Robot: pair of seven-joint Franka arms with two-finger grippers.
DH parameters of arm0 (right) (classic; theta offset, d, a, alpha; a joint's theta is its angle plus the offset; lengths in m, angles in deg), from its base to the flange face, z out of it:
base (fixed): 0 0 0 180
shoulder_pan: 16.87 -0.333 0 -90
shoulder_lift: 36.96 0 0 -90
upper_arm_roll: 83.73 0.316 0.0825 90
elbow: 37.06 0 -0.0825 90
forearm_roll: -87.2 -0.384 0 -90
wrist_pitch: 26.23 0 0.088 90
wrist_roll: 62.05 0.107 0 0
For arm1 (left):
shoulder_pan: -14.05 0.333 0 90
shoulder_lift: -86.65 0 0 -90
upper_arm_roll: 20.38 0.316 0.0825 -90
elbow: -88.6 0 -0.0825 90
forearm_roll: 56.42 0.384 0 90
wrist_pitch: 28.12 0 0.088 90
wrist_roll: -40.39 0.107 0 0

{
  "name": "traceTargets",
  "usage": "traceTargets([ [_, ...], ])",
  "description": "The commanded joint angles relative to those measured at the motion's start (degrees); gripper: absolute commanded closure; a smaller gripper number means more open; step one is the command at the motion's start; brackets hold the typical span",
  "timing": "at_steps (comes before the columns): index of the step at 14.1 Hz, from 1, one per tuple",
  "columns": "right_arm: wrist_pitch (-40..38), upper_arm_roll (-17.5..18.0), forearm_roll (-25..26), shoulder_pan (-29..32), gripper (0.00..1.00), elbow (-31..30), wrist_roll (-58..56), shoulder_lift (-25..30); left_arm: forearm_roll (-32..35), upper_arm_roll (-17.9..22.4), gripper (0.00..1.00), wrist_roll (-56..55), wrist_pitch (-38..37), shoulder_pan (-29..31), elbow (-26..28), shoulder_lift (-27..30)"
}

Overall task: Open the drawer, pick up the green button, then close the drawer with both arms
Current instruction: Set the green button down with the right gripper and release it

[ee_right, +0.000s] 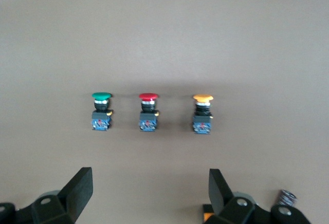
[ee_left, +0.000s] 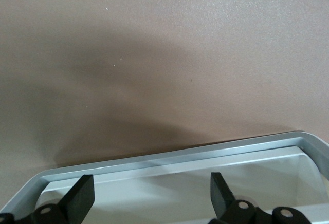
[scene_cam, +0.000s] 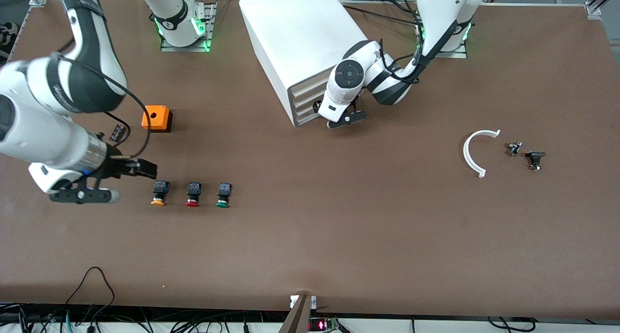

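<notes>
The green-capped button [scene_cam: 223,196] lies on the brown table in a row with a red-capped one [scene_cam: 193,195] and a yellow-capped one [scene_cam: 159,193]; the green one is the one nearest the left arm's end. It also shows in the right wrist view [ee_right: 101,112]. My right gripper [scene_cam: 147,169] is open and empty, high above the table near the yellow button, and open in its wrist view [ee_right: 149,193]. My left gripper [scene_cam: 346,119] is at the front of the white drawer cabinet [scene_cam: 300,37], open and empty [ee_left: 150,196], with the cabinet's grey-rimmed front [ee_left: 169,157] between its fingers. The drawers look shut.
An orange box [scene_cam: 156,118] and a small dark part [scene_cam: 117,132] lie near the right arm. A white curved piece [scene_cam: 477,151] and two small parts [scene_cam: 514,149] [scene_cam: 535,159] lie toward the left arm's end. Cables hang at the table's near edge.
</notes>
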Motion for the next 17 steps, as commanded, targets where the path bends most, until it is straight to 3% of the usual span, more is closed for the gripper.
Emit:
traceTargets([
  [1,-1.1,-0.5,-0.1,1.8,0.00,-7.6,-2.0,8.2,0.9,-1.0,0.01,-1.1,-1.0,0.3,0.0,0.4],
  [5,-3.3,-0.5,-0.3,3.3,0.00,-13.7,-3.0,17.9,1.1,-1.0,0.00,1.2,-2.9,2.6,-2.7,1.6],
  [9,-5.7,-0.5,-0.2,4.3,0.00,-17.8,-3.0,25.6,1.7,-0.9,0.00,12.9,-19.8,7.1,-14.1,1.9],
  [13,-8.4,-0.5,-0.1,4.3,0.00,-18.0,-2.9,28.1,1.8,-0.4,0.00,27.3,-34.8,12.9,-23.7,4.0],
  [17,-9.9,-0.2,-0.2,4.2,0.00,-16.6,-2.3,27.6,4.6,-0.5,0.00,40.0,-42.0,18.8,-28.1,8.2],
])
